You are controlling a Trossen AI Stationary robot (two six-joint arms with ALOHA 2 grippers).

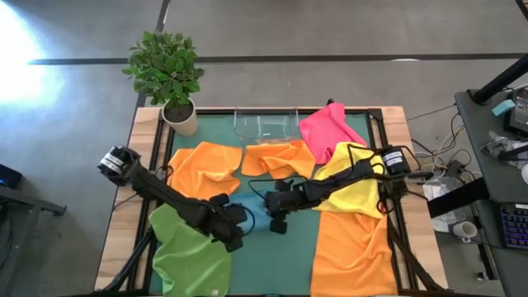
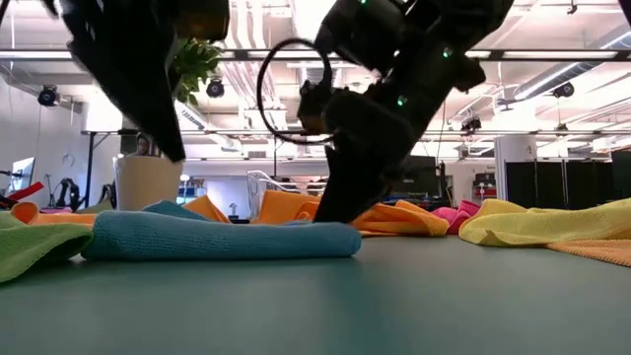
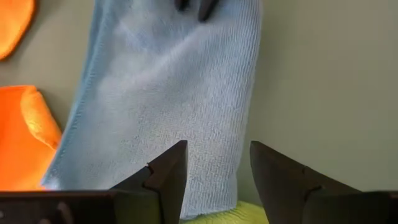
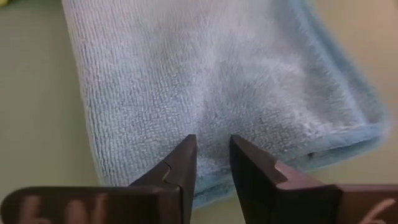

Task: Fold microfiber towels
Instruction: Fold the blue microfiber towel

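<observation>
**Both claws poised over the folded blue towel**

The light blue fuzzy microfiber towel [image 1: 254,216] lies folded into a narrow strip on the green table mat [image 1: 289,247], and the two claws sit at its opposite ends. The right gripper [image 4: 212,163] hangs directly over one short end of the strip, its dark fingers drawn in to a narrow gap with the nap showing between them; nothing is pinched that I can see, and the pose looks like a pinch being lined up on the top layer for another fold. The left gripper [image 3: 217,171] stands at the other end, its fingers clearly parted and empty, the towel's edge running just ahead of them. That likely lets it catch the matching corners so the cloth stays square.

Around the claws, the other towels wait unfolded: a green one [image 1: 188,252] under the left arm, a yellow one [image 1: 355,186] and an orange one [image 1: 353,247] under the right.
</observation>
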